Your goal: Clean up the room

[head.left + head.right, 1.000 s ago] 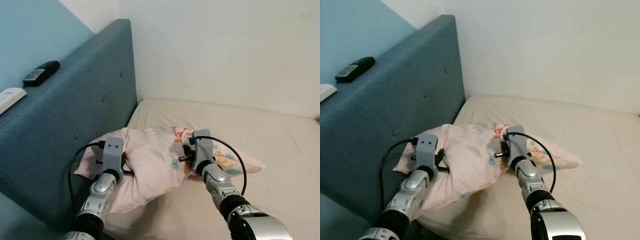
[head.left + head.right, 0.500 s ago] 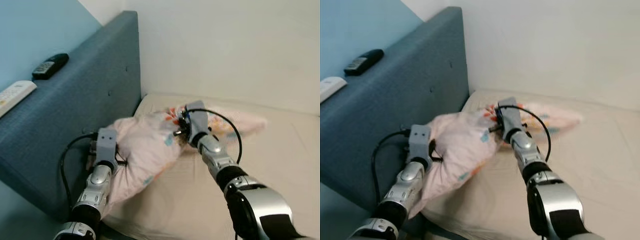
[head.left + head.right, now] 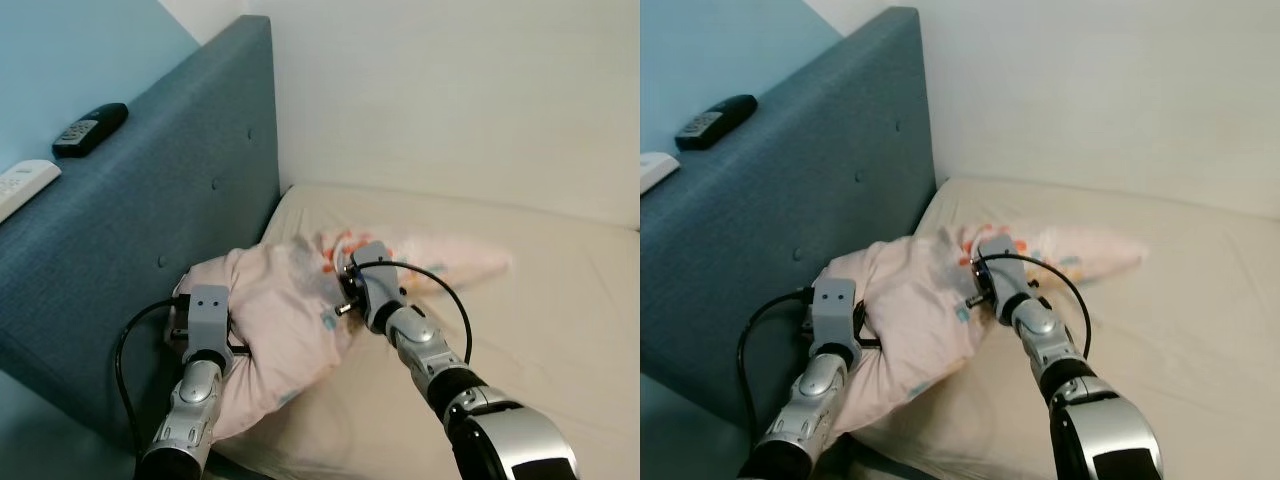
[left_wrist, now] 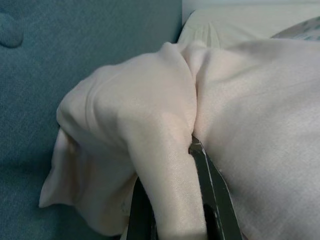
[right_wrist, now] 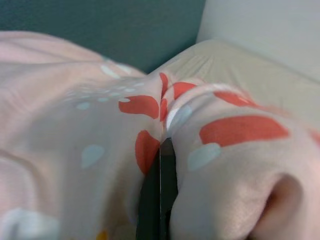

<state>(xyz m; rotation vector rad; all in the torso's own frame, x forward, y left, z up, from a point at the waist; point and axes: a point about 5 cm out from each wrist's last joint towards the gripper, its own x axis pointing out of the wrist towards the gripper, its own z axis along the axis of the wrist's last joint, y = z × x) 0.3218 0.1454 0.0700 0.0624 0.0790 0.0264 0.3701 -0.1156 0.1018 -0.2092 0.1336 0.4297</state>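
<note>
A pale pink pillow [image 3: 285, 320] with red and blue prints is held up over the beige mattress [image 3: 560, 340], close to the blue headboard [image 3: 150, 210]. My left gripper [image 3: 215, 335] is shut on a fold at the pillow's near-left corner; the cloth [image 4: 165, 165] bulges between its black fingers [image 4: 212, 185]. My right gripper [image 3: 345, 285] is shut on the printed fabric [image 5: 200, 130] near the pillow's middle, its fingers [image 5: 162, 185] pressed together in a crease. The pillow's far end [image 3: 470, 262] swings to the right above the mattress.
On the headboard's top ledge lie a black remote [image 3: 90, 128] and a white remote [image 3: 22, 185]. A white wall [image 3: 450, 90] stands behind the bed. Bare mattress stretches to the right and front.
Both arms have drawn the pillow back, toward the headboard. My right gripper came nearer to me. The camera has shifted slightly.
</note>
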